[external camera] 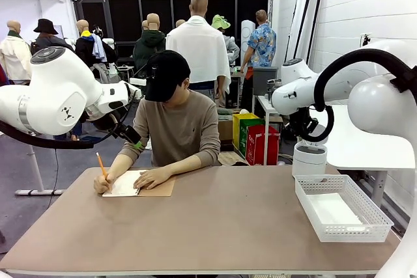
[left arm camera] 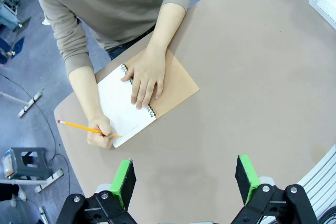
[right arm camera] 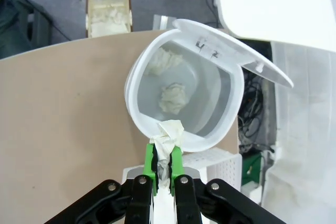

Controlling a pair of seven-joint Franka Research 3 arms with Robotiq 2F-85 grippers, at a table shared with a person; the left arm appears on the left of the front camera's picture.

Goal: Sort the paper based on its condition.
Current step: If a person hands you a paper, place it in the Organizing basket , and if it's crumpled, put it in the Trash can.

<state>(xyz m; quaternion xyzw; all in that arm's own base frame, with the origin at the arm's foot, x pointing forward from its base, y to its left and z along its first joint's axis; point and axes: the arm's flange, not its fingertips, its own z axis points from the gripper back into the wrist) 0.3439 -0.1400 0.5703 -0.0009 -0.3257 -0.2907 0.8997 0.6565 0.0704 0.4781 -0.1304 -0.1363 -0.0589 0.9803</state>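
Paper (right arm camera: 169, 131) — crumpled, pinched in right claw (right arm camera: 163, 148) | above bin (right arm camera: 216, 94) | lid marks (right arm camera: 206, 49) illegible

Bright, even light, soft shadows on the table (external camera: 247, 226); wrist views bow at the edges.

The left claw (left arm camera: 185, 177) hangs spread wide, pointing down; the right claw (right arm camera: 163, 163) is pinched tight on crumpled paper (right arm camera: 169, 132).

Spiral notebook (left arm camera: 176, 85) lies open on tan table (external camera: 215, 226), yellow pencil (left arm camera: 79, 126) over its page; white mesh basket (external camera: 355, 231) nr open-lidded bin (right arm camera: 220, 103).
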